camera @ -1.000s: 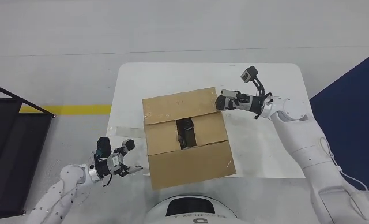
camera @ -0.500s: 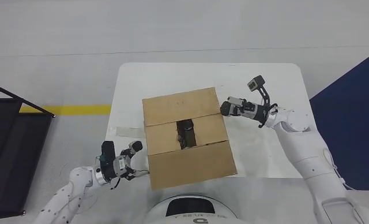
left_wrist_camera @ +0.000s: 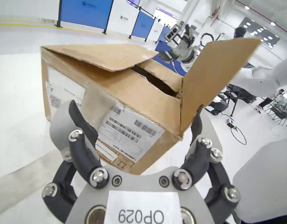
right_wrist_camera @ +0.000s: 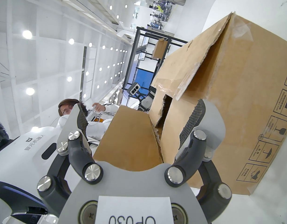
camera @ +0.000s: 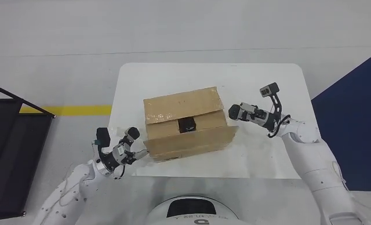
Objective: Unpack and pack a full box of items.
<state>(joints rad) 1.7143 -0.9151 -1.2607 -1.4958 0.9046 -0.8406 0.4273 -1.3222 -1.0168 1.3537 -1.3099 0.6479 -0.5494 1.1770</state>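
Since a second ago the cardboard box [camera: 185, 129], in the middle of the tabletop [camera: 261, 80], has had its near flap [left_wrist_camera: 215, 75] raised, with the left gripper [camera: 137, 146] now at its left end and the right gripper [camera: 232, 112] just off its right end, both with fingers apart.

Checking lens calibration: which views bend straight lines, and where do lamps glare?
Left wrist view: strong wide-angle stretch, the cardboard box looms. Right wrist view: same stretch, ceiling lamps glare bright. Top view: even light, the table has nearly straight edges.
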